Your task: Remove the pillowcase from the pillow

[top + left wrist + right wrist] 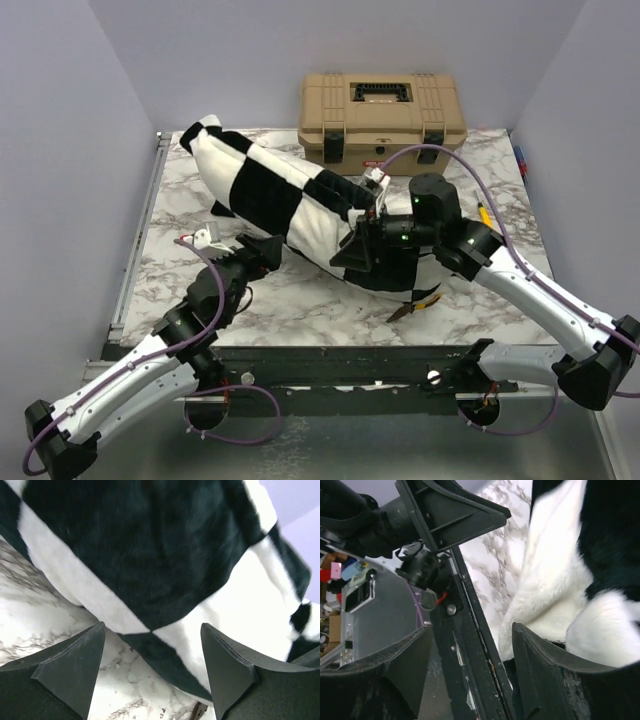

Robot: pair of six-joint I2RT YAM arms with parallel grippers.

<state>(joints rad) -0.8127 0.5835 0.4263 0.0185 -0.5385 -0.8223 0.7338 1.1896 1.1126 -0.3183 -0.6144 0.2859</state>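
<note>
Marble tabletop [320,300] carrying checkered pillowcase [270,185] diagonally mid-table, pillow hidden inside. Probably soft, light, plush; best pinched at loose near edge. Both spread apart, empty: left gripper [262,252], right gripper [362,248].

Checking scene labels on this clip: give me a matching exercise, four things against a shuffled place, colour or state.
1 toolbox
2 pillowcase
3 left pincer
4 right pincer

A open, at the pillowcase's right end
B tan, at the far edge of the table
C open, low by the pillowcase's near left side
D black and white checks

Pairs: 1-B, 2-D, 3-C, 4-A
</note>
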